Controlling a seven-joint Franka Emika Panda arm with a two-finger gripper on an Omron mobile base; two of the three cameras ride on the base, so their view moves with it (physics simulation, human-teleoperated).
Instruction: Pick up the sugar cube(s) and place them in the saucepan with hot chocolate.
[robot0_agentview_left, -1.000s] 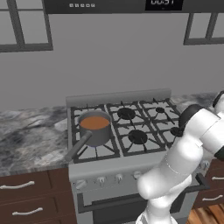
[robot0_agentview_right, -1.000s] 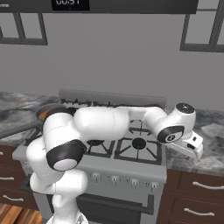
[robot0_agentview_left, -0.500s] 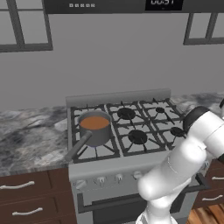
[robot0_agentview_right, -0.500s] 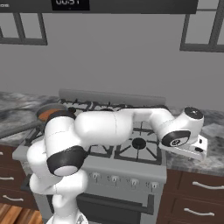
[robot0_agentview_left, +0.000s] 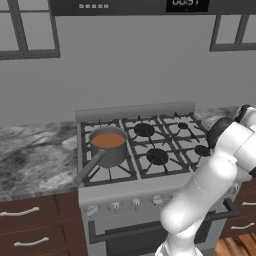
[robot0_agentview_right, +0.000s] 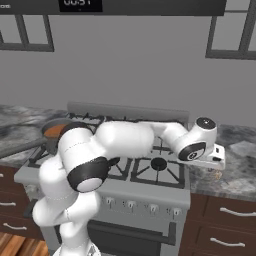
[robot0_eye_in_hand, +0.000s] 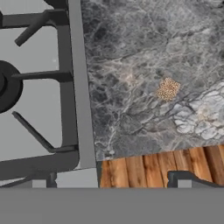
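The sugar cube (robot0_eye_in_hand: 167, 89), a small squarish lump with a grainy tan-and-white speckle, lies on the mottled grey marble tabletop (robot0_eye_in_hand: 144, 52) just beyond the stove's (robot0_eye_in_hand: 39, 100) right edge, up and slightly left of the pincer's (robot0_eye_in_hand: 107, 183) right fingertip in the hand view. The pincer hangs above that stretch of tabletop with its jaws spread wide and nothing between them, so I judge it must descend onto the cube. The saucepan (robot0_agentview_left: 108, 147), smooth grey metal holding orange-brown liquid, sits on the stove's front-left burner, well apart from the cube across the black iron grates, its long dark handle pointing toward the stove's front-left corner.
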